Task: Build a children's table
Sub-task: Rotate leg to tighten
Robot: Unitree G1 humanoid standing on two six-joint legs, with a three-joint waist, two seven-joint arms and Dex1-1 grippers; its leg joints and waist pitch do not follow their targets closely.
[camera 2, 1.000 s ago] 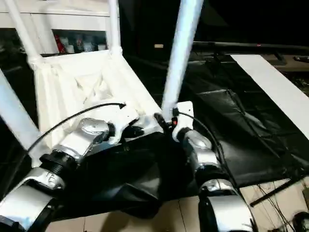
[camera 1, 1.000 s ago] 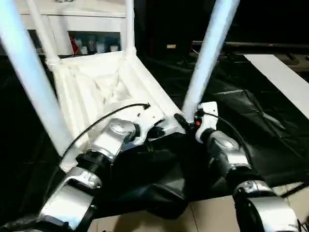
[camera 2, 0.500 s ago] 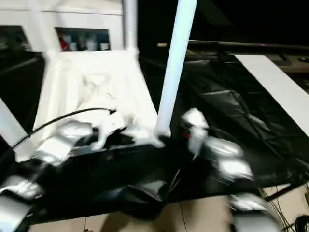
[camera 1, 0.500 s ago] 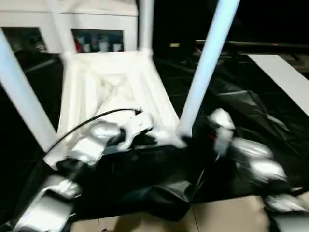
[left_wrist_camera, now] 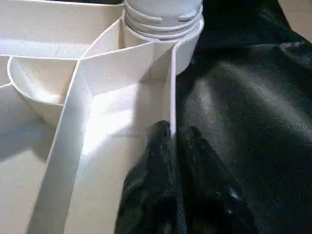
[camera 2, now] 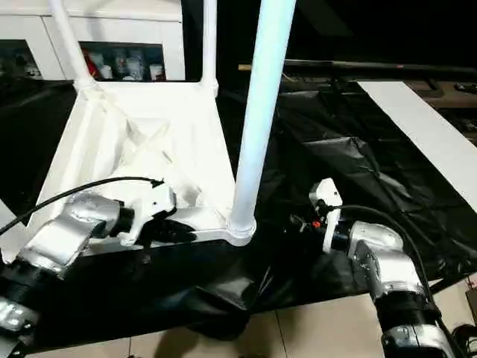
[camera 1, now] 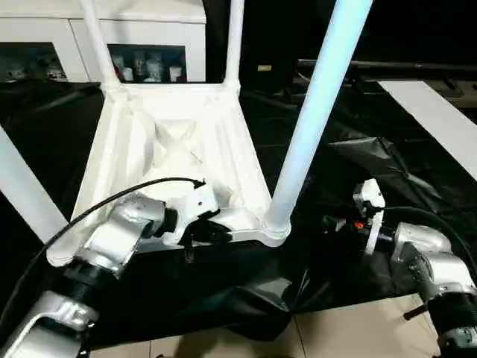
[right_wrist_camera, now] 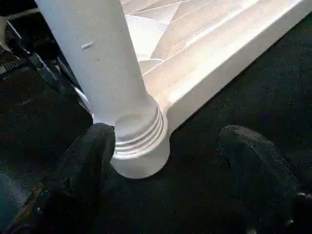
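Black sheet [camera 1: 387, 179] under upturned table top [camera 1: 179, 142] (legs [camera 1: 317, 104] socketed); left end effector [left_wrist_camera: 173, 134] clamps rim, right end effector [right_wrist_camera: 161, 161] apart

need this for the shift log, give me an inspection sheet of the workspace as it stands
surface: crumpled black sheet over a tiled floor
job's things: table top lies underside up, four legs standing in its corner sockets, near leg
clutter: flat white board on the sheet
grippers: left gripper shut on the top's near rim; right gripper open beside the near corner socket
cables: black cable over the left forearm
surroundings: white cabinet behind
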